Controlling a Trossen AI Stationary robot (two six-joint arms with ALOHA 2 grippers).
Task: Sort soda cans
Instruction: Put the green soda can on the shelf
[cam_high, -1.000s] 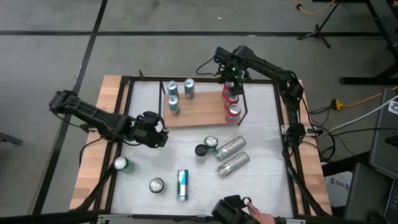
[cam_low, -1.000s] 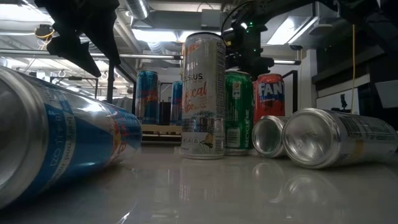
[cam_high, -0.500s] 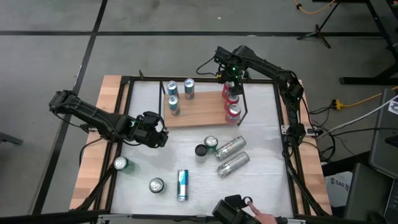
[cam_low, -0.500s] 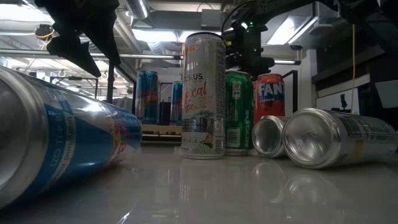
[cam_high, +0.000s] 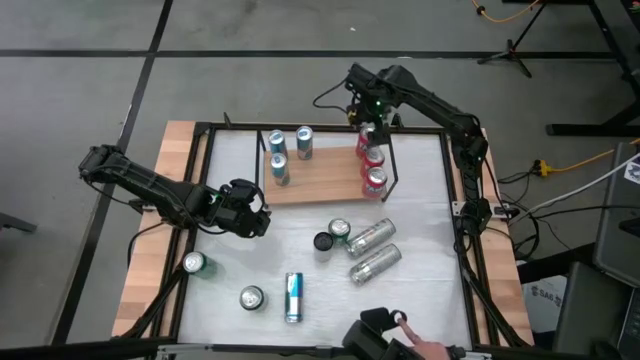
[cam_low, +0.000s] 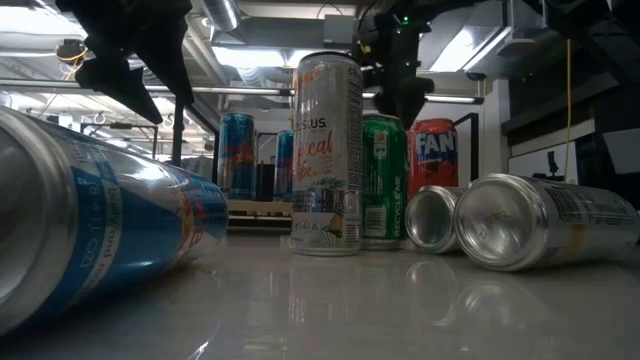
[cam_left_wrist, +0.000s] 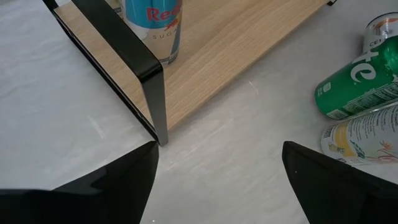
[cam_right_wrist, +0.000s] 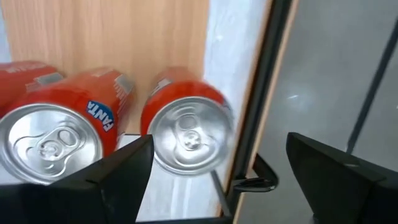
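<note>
Soda cans (cam_high: 375, 181): three red, three blue.

Three blue cans (cam_high: 277, 143), three red (cam_high: 374, 181), seven loose (cam_high: 372, 236).

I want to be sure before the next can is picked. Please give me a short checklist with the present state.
1. Right gripper open, holding nothing: ok.
2. Right gripper above the red cans: ok.
3. Red cans upright on the board: ok.
4. Left gripper open, empty: ok.
5. Blue cans upright on the board: ok.
6. Green can free of neighbours: cannot tell.
</note>
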